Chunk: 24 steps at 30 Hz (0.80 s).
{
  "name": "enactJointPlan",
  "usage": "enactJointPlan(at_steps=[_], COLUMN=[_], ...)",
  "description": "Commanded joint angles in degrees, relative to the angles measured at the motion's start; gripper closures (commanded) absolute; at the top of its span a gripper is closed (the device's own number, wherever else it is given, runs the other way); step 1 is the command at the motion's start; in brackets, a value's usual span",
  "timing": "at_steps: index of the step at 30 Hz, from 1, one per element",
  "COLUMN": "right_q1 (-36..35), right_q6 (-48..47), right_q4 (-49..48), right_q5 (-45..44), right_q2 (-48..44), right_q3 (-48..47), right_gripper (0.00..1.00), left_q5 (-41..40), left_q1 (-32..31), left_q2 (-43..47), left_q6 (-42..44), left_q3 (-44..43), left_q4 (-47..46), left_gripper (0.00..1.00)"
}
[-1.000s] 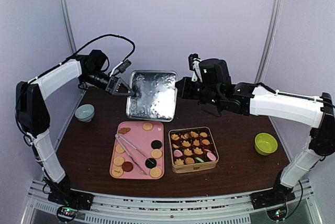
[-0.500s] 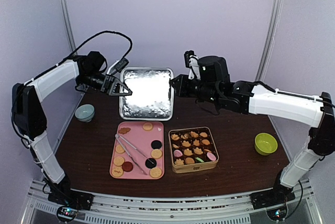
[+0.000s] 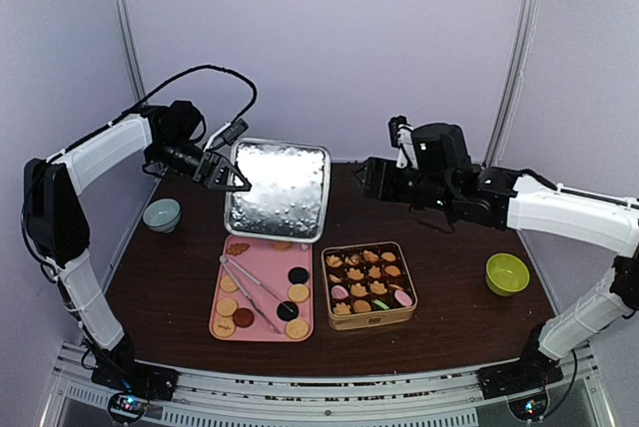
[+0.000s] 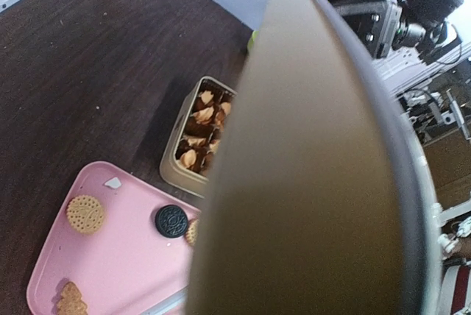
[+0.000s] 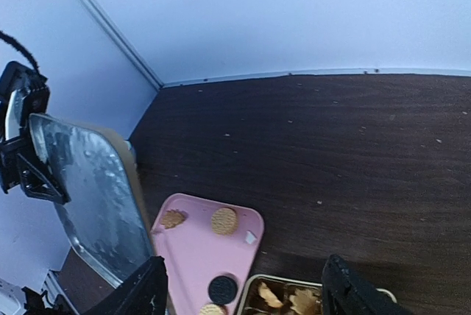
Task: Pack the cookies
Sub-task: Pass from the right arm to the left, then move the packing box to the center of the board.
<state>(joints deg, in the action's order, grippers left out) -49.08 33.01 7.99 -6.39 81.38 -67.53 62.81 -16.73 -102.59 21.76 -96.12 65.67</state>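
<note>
Round tan and black cookies (image 3: 298,293) lie on a pink tray (image 3: 265,259). More cookies (image 3: 361,272) sit in the paper cups of a gold tin (image 3: 367,319). My left gripper (image 3: 238,176) is shut on the left edge of the tin's lid (image 3: 280,188). The lid hangs tilted above the tray's far end, silver inside up. In the left wrist view the lid's gold outside (image 4: 316,182) hides the fingers. My right gripper (image 3: 361,180) stands open and empty, right of the lid and apart from it. Its fingers (image 5: 143,293) frame the tray (image 5: 191,256) below.
Metal tongs (image 3: 250,292) lie along the pink tray. A grey-blue bowl (image 3: 162,214) stands at the left edge of the table, a green bowl (image 3: 507,273) at the right. The back wall is close behind both arms.
My right gripper opened, let go of the lid and drew back to the right. My left gripper shut on the lid and carried it forward over the tray's far end.
</note>
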Motion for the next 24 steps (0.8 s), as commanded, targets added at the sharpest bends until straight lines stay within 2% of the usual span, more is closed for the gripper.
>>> enactJointPlan(at_steps=[1, 4, 9, 15, 24], right_q1=[5.7, 7.7, 8.4, 8.6, 2.6], right_q6=[6.8, 7.5, 8.8, 10.2, 12.7], right_q4=[11.8, 21.1, 32.7, 32.8, 22.7], right_q5=[-1.8, -2.4, -6.6, -4.9, 4.9], right_q2=[-5.7, -7.3, -8.4, -6.1, 1.0], right_q3=[4.9, 8.4, 16.3, 22.7, 22.5], right_gripper=[0.29, 0.34, 0.47, 0.58, 0.6], left_q5=[-10.3, -18.5, -24.7, -26.5, -30.3], left_q1=[-3.3, -6.0, -9.0, -10.7, -11.7], left_q2=[3.4, 4.8, 5.5, 5.0, 4.3], left_q6=[1.8, 4.1, 6.4, 5.7, 5.0], left_q3=[-2.2, -3.0, -2.5, -3.7, -6.5], left_q4=[-2.4, -2.4, -2.5, -2.6, -3.0], left_gripper=[1.0, 1.0, 1.0, 1.0, 1.0])
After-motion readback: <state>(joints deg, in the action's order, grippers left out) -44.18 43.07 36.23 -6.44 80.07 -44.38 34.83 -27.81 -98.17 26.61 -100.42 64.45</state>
